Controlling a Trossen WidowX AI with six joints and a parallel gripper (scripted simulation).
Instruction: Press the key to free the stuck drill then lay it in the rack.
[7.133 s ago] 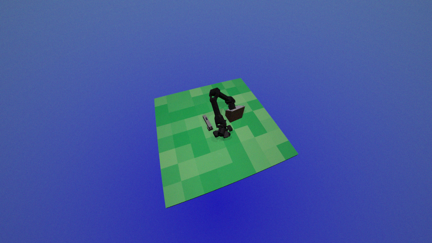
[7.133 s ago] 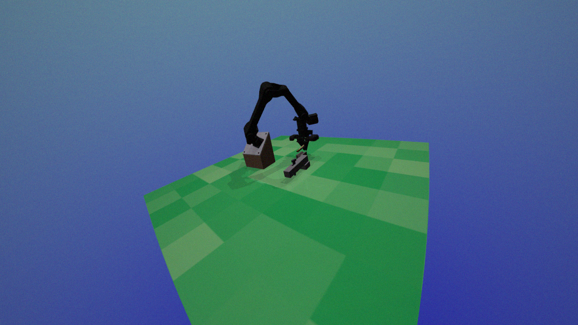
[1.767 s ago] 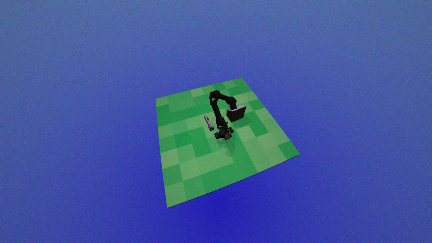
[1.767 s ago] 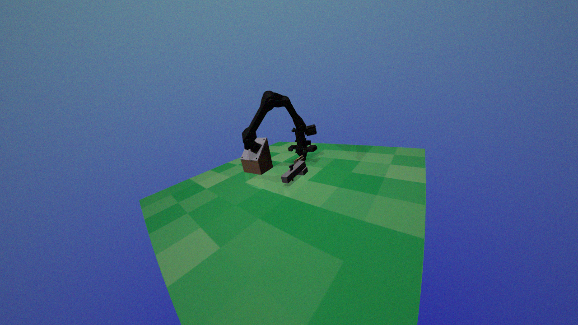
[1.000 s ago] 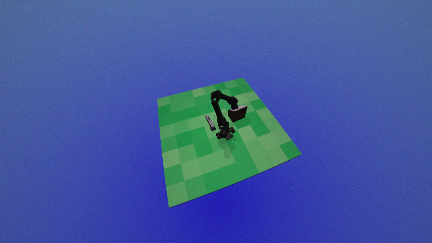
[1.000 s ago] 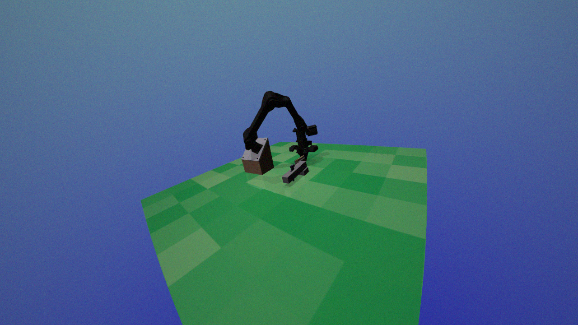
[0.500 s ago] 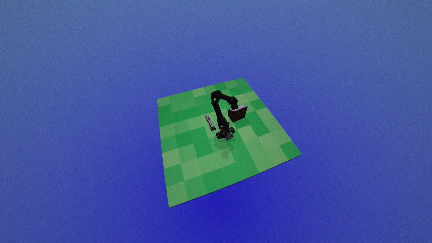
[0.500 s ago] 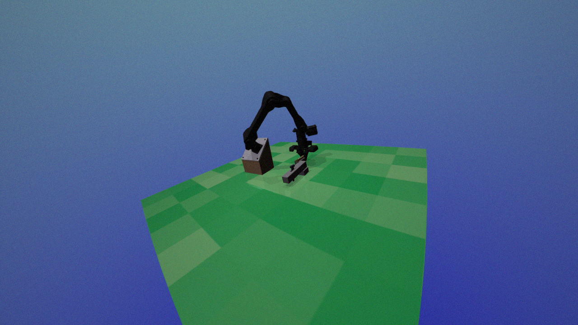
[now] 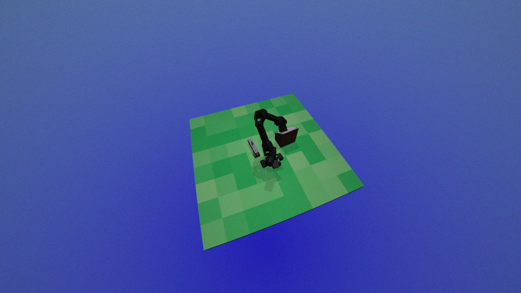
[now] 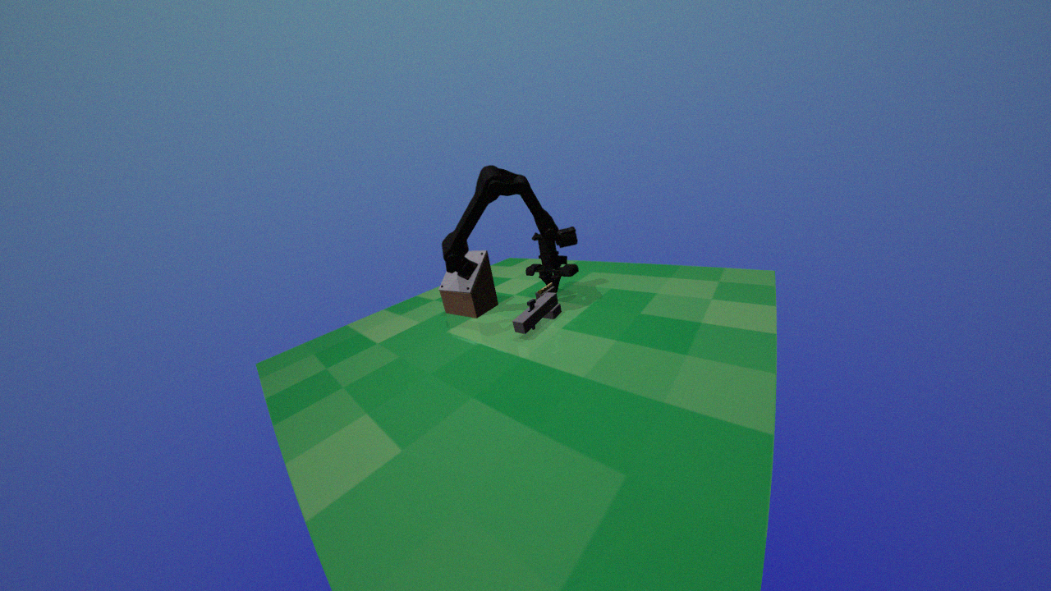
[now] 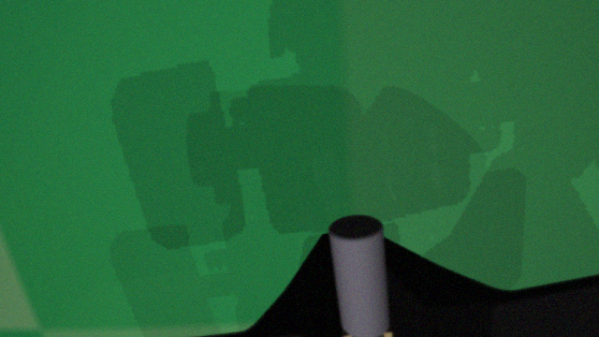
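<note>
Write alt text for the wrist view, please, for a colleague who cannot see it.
A pale grey drill with a dark end stands up from the bottom edge, held in the closed jaws of the gripper, above a green floor crossed by blocky shadows.

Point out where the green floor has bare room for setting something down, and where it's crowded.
Bare: the wide near stretch of floor in front of the rack, and the right side. Crowded: the far middle, where base block, rack and the claw gripping the drill cluster.
</note>
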